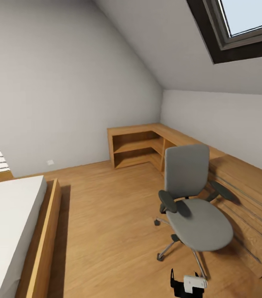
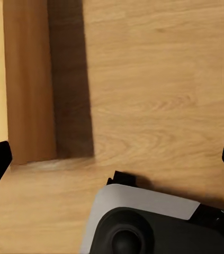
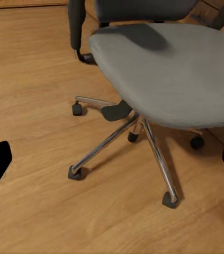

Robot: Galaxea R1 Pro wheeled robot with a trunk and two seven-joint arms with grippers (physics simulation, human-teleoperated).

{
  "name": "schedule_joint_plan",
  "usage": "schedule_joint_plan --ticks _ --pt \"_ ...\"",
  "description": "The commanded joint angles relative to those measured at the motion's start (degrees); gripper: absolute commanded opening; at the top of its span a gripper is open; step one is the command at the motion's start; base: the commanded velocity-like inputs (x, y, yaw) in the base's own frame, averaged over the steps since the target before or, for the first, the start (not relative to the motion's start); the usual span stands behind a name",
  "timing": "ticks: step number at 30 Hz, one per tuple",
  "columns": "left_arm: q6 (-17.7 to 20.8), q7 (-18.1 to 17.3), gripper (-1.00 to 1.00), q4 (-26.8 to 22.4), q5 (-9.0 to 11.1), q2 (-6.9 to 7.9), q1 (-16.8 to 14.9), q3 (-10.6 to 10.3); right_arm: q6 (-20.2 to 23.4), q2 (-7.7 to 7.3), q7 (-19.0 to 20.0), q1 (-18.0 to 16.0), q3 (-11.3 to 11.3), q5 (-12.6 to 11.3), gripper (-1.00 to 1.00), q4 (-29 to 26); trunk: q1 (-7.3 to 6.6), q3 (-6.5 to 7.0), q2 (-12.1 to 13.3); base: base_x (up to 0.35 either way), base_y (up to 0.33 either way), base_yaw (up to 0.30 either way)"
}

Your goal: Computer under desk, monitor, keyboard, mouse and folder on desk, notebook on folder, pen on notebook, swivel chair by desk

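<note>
Ahead of right gripper (image 3: 112,159) | grey-upholstered swivel chair (image 1: 197,207), seat bare | both grippers' fingers spread, empty | right arm nearer.

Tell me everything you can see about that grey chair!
The chair has a grey padded seat and a tall grey back, with two black armrests. Underneath, shiny metal legs spread out like spokes, each ending in a small dark wheel. It stands upright on the wooden floor, right beside the low wooden shelves. Its seat is bare, with nothing lying on it, and nothing is holding it.
</note>
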Motion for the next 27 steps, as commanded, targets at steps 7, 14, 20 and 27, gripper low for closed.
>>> schedule_joint_plan --ticks 7,14,20,27 --pt "-0.05 0.20 1.00 -0.11 0.07 0.02 0.02 -0.12 -0.14 0.00 -0.34 -0.04 0.49 -0.29 1.00 0.00 0.04 -0.22 -0.03 0.330 0.000 0.300" --pt "-0.02 0.19 1.00 -0.11 0.15 0.05 0.01 -0.12 -0.09 -0.06 -0.36 -0.04 0.47 -0.29 1.00 -0.02 0.04 -0.39 -0.03 0.330 0.000 0.300" --pt "-0.02 0.20 1.00 -0.11 0.16 0.06 0.01 -0.12 -0.09 -0.07 -0.34 -0.04 0.46 -0.32 1.00 -0.04 0.04 -0.53 -0.03 0.331 0.000 0.300" --pt "-0.04 0.19 1.00 -0.11 0.16 0.06 0.01 -0.12 -0.08 -0.16 -0.25 -0.04 0.37 -0.44 1.00 -0.04 0.04 -0.62 -0.03 0.330 0.000 0.287"
